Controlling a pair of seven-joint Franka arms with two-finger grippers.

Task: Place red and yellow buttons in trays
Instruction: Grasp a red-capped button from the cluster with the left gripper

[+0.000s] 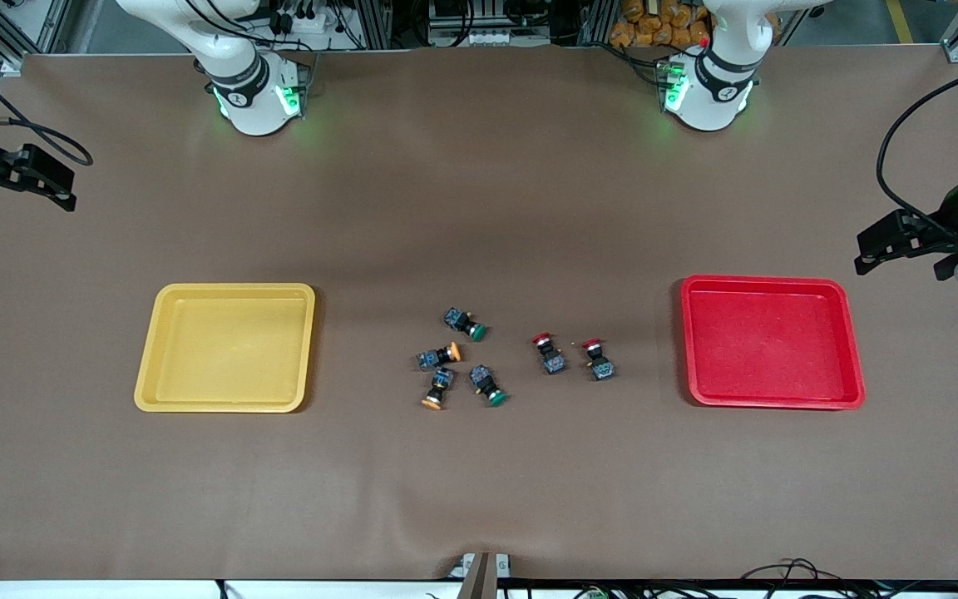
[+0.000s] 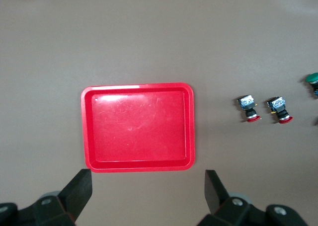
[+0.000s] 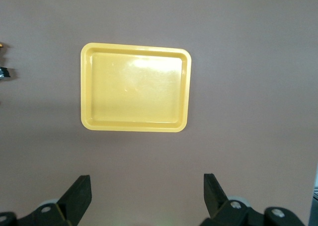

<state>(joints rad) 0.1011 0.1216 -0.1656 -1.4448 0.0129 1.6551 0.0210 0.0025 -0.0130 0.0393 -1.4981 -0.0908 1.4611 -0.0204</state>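
All six switches were shown together only in the front view: two red buttons [image 1: 551, 353] [image 1: 598, 359] toward the red tray [image 1: 855, 366], two yellow buttons [image 1: 441, 355] [image 1: 437, 390] and two green switches [image 1: 466, 324] [image 1: 488, 386] at mid-table, toward the yellow tray [image 1: 225, 405]. All lay on the table, none in a tray. In the left wrist view, the left gripper [image 2: 148, 187] was seen released, above bare surface beside the red tray [image 2: 138, 87]. In the right wrist view, the right gripper [image 3: 147, 190] was likewise seen released, near the yellow tray [image 3: 135, 47]. The table [image 1: 479, 208] was covered with brown sheet; aluminium framing and cables were visible at the arms' bases.
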